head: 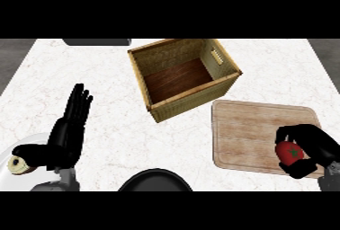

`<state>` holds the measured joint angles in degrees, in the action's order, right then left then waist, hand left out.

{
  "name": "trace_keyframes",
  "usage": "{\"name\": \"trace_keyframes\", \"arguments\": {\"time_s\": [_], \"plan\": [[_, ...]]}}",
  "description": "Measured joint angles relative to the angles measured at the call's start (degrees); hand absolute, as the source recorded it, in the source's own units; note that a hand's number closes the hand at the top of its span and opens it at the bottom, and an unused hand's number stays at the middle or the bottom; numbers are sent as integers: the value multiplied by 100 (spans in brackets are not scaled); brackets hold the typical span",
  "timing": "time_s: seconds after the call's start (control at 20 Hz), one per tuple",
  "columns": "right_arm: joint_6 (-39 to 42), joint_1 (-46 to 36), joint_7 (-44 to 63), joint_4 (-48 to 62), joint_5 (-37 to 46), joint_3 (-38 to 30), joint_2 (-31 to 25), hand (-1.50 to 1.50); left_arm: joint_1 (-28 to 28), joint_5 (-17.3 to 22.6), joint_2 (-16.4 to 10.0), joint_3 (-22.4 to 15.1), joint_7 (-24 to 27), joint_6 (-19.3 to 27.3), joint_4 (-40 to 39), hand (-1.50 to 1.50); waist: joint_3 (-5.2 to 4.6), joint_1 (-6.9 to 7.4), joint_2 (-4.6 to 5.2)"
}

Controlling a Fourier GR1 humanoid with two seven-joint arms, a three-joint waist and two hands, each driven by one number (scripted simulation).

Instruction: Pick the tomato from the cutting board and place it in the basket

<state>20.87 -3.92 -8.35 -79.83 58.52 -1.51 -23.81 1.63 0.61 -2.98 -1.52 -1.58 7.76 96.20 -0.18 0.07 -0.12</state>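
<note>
A red tomato (pixel 290 151) with a green stem spot sits inside my right hand (pixel 310 148), whose fingers and thumb curl round it over the right end of the wooden cutting board (pixel 246 134). The woven basket (pixel 154 92), square with a dark wooden floor, stands empty at the upper middle, just beyond the board's far left corner. My left hand (pixel 69 130) rests at the left with straight fingers pointing up, holding nothing.
A white plate (pixel 10 173) with a small round item lies at the lower left, partly under my left wrist. A black round pan (pixel 156 181) shows at the bottom edge, and a dark object (pixel 97 42) at the counter's far edge.
</note>
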Motion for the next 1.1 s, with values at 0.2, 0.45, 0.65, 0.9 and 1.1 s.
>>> {"name": "trace_keyframes", "arguments": {"time_s": [0.2, 0.45, 0.65, 0.9, 1.1], "plan": [[-104, 11, 329, -394, 434, 524, 409, 150, -115, -6, 26, -40, 23, -42, 53, 0, -33, 4, -16], [-24, -368, 1124, -621, 1221, 2167, 1561, 150, -6, 27, 26, -143, 11, -176, 2, 0, -63, 309, -3], [-236, -684, 2044, -509, 1107, 3476, 2060, 150, 81, 23, 41, -176, 30, -210, -93, 0, -13, 434, 35], [-1074, -1194, 3330, -517, 634, 4774, 2241, 150, 165, -27, 131, -247, 15, -156, -162, 0, 10, 427, 40], [-1826, -1535, 4069, -849, -30, 5408, 2282, 150, 169, 8, 73, -165, 13, -174, -129, 0, 14, 385, 32]]}}
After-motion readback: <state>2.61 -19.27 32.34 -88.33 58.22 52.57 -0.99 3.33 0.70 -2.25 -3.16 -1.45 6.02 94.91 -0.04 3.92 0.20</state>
